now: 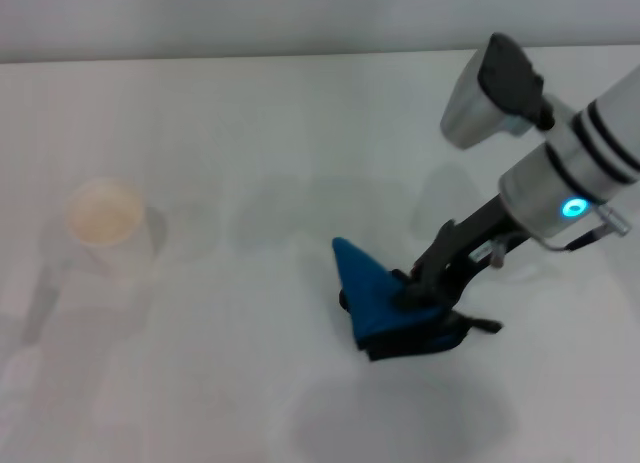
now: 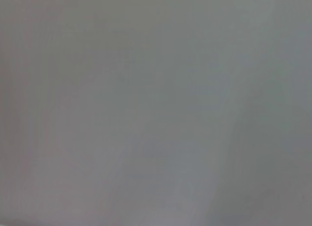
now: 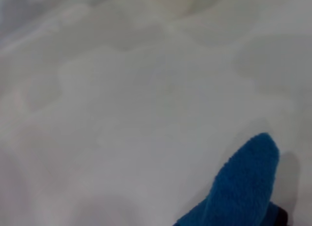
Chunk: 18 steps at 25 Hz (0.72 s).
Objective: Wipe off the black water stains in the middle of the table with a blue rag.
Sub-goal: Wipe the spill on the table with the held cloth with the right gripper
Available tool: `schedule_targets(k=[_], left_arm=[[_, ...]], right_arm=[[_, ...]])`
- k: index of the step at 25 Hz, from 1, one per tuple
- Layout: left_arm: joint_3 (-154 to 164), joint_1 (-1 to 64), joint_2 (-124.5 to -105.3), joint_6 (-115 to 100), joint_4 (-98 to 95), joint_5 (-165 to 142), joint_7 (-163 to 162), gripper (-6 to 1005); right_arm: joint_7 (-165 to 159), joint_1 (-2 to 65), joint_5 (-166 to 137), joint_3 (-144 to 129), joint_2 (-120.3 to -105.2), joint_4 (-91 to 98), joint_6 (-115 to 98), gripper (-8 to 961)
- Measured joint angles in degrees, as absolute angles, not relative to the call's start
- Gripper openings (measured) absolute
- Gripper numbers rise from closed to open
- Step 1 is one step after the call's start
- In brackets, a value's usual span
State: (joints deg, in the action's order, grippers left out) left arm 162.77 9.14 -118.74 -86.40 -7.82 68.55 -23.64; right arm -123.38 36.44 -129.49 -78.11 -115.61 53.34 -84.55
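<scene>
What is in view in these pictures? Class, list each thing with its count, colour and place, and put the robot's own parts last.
Table: one, white, filling the head view.
Blue rag: one, bright blue with dark edges, bunched with a peak, right of the table's centre; its tip also shows in the right wrist view.
Paper cup: one, white, open top up, on the table's left side, apart from the rag.
Black water stains: none visible in any view; the rag may be covering them.
Right gripper: one, black, closed on the rag, on a silver-white arm.
Left gripper: not in view; its wrist view shows only blank grey.
</scene>
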Motion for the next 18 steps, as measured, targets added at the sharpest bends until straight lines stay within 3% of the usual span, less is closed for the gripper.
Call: schedule_targets(k=[18], left_arm=[[162.8,9.3,-118.92,-86.2,-7.9,69.4,-23.6,876]], right_arm=[[-117.1,31.0,-114.7,-95.1,-116.02,52.5,-64.8,91]])
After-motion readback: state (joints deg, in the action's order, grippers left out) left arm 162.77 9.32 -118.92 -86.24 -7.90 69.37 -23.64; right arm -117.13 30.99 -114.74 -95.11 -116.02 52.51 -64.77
